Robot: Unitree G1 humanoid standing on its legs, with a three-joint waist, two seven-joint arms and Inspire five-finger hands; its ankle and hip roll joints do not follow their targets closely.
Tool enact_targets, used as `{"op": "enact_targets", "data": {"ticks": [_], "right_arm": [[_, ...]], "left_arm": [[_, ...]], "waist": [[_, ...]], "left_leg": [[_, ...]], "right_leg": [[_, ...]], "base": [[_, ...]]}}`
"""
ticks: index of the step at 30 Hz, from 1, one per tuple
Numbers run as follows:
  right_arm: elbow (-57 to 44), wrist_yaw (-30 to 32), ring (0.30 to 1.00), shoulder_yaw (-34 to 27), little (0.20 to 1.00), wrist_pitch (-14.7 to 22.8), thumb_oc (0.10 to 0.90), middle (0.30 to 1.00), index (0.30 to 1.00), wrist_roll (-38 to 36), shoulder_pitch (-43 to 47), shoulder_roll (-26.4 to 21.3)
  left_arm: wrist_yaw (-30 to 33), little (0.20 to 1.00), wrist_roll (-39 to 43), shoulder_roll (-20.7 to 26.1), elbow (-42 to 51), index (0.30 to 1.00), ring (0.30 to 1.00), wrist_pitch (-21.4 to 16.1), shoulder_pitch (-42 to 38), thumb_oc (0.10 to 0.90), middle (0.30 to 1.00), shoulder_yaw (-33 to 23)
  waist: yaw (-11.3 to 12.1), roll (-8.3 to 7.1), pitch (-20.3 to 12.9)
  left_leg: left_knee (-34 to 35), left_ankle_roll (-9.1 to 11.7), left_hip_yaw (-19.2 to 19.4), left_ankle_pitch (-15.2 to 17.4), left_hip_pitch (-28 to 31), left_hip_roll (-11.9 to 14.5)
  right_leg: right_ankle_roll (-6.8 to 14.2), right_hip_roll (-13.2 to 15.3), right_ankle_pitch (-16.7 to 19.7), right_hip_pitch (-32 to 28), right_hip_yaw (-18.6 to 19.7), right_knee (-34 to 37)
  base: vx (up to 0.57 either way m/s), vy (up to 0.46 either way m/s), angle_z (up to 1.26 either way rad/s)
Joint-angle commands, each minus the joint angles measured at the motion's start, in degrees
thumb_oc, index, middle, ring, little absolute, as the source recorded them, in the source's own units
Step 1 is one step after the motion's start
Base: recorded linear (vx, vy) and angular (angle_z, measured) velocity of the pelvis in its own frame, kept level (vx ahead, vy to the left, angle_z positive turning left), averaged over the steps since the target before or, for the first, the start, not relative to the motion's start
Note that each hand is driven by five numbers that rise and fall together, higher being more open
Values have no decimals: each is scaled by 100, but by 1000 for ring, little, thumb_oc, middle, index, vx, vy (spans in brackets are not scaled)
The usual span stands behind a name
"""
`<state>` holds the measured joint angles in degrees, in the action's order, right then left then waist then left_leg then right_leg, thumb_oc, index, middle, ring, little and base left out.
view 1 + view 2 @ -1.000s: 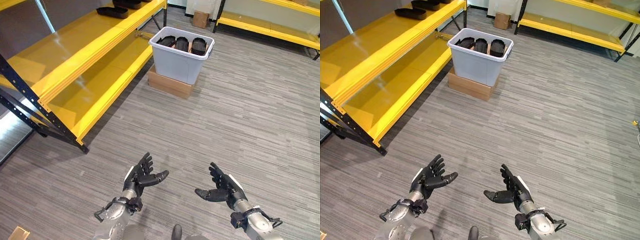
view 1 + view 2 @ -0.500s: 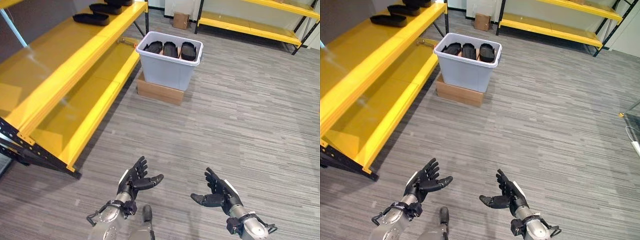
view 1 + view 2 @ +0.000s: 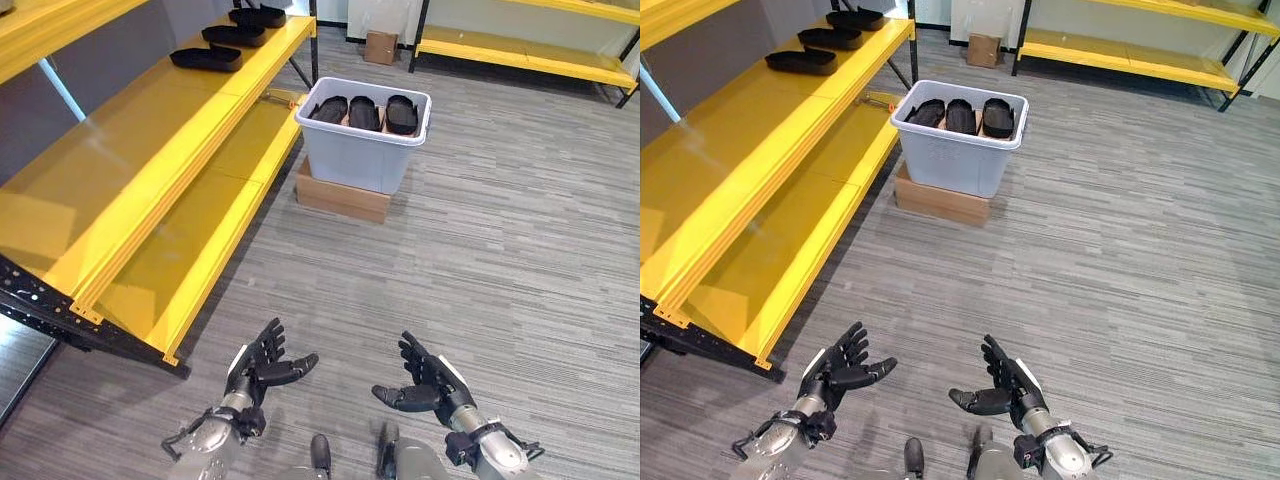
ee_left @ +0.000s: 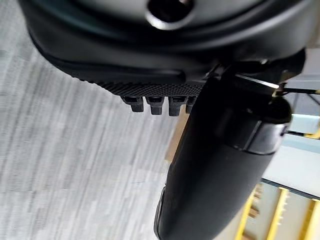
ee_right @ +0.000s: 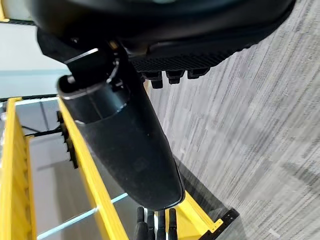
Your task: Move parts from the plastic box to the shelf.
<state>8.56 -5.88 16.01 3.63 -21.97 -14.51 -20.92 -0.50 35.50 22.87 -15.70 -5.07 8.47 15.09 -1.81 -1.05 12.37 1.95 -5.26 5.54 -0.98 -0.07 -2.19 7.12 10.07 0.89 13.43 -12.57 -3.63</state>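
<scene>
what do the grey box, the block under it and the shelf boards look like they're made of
Grey box: likely plastic, smooth pale walls with a rolled rim. Block under it: looks like brown cardboard or wood, matte; hard to tell which. Shelf boards: probably painted metal, glossy yellow with reflections, on a dark perforated frame.

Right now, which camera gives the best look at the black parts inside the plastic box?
The right eye view: the plastic box sits nearer the middle there, with three black parts side by side in its open top. The left eye view shows the same three from slightly aside. In the wrist views I can't make them out.
</scene>
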Motion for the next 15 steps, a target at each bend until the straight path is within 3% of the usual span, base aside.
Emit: {"op": "enact_targets", "data": {"ticks": [1,3,7,8,9,10,11,12,13,14,15], "right_arm": [[-814,-43,1000,-296,1000,484,900,1000,1000,48,136,-188],[-824,-66,1000,-315,1000,484,900,1000,1000,82,122,-200],[-789,-53,1000,-339,1000,508,900,1000,1000,-29,163,-251],[-802,-61,1000,-342,1000,525,900,1000,1000,-52,174,-275],[-763,-20,1000,-367,1000,543,900,1000,1000,-119,204,-308],[-763,-20,1000,-367,1000,543,900,1000,1000,-119,206,-305],[-776,-2,1000,-368,1000,554,900,1000,1000,-152,202,-331],[-793,-3,1000,-381,1000,591,900,1000,1000,-171,197,-361],[-784,13,1000,-371,1000,574,900,1000,1000,-175,187,-385],[-753,36,1000,-345,1000,580,900,1000,1000,-158,220,-422],[-767,66,1000,-336,1000,581,900,1000,1000,-150,234,-454]], "left_arm": [[-190,1000,-111,-22,722,1000,1000,-524,-193,900,1000,-281],[-213,1000,-200,-72,652,1000,1000,-536,-247,900,1000,-263],[-180,1000,-74,-199,630,1000,1000,-535,-277,900,1000,-267],[-179,1000,-31,-231,644,1000,1000,-527,-282,900,1000,-253],[-145,1000,61,-260,642,1000,1000,-513,-325,900,1000,-263],[-145,1000,61,-257,641,1000,1000,-513,-327,900,1000,-264],[-144,1000,97,-250,666,1000,1000,-509,-315,900,1000,-260],[-129,1000,131,-232,718,1000,1000,-495,-295,900,1000,-255],[-142,1000,160,-214,727,1000,1000,-476,-284,900,1000,-252],[-132,1000,160,-197,743,1000,1000,-462,-294,900,1000,-241],[-100,1000,194,-200,761,1000,1000,-466,-277,900,1000,-270]], "waist": [[-99,-13,-180],[-147,-118,-295],[-254,-15,-482],[-277,11,-529],[-254,19,-562],[-266,1,-575],[-240,-20,-539],[-228,-75,-513],[-176,-116,-442],[-88,-195,-344],[-28,-249,-255]], "left_leg": [[-266,442,8,961,850,232],[-322,522,-52,1240,1259,272],[-668,739,-141,1160,1496,743],[-912,835,-154,1015,1370,876],[-1769,954,-201,497,1057,1126],[-1771,951,-215,481,1029,1108],[-2249,949,-212,287,805,1178],[-2886,961,-229,-191,511,1286],[-3360,951,-195,-407,291,1378],[-4009,940,-215,-604,26,1429],[-4481,913,-111,-532,-180,1437]], "right_leg": [[281,295,797,-86,-25,555],[286,251,907,-254,135,523],[59,-112,641,-302,55,17],[-42,-216,510,-345,2,-36],[-286,-502,222,-550,-44,-88],[-287,-482,235,-534,-50,-79],[-380,-569,138,-668,-40,-51],[-534,-661,59,-795,-58,-2],[-644,-757,-50,-949,-40,34],[-768,-830,-126,-1112,-19,89],[-840,-869,-184,-1252,-19,166]], "base": [[397,-139,25],[479,-179,30],[399,-232,33],[448,-378,11],[356,-309,8],[320,-293,33],[175,-197,25],[237,-279,18],[243,-320,-5],[196,-286,-9],[225,-262,-30]]}}
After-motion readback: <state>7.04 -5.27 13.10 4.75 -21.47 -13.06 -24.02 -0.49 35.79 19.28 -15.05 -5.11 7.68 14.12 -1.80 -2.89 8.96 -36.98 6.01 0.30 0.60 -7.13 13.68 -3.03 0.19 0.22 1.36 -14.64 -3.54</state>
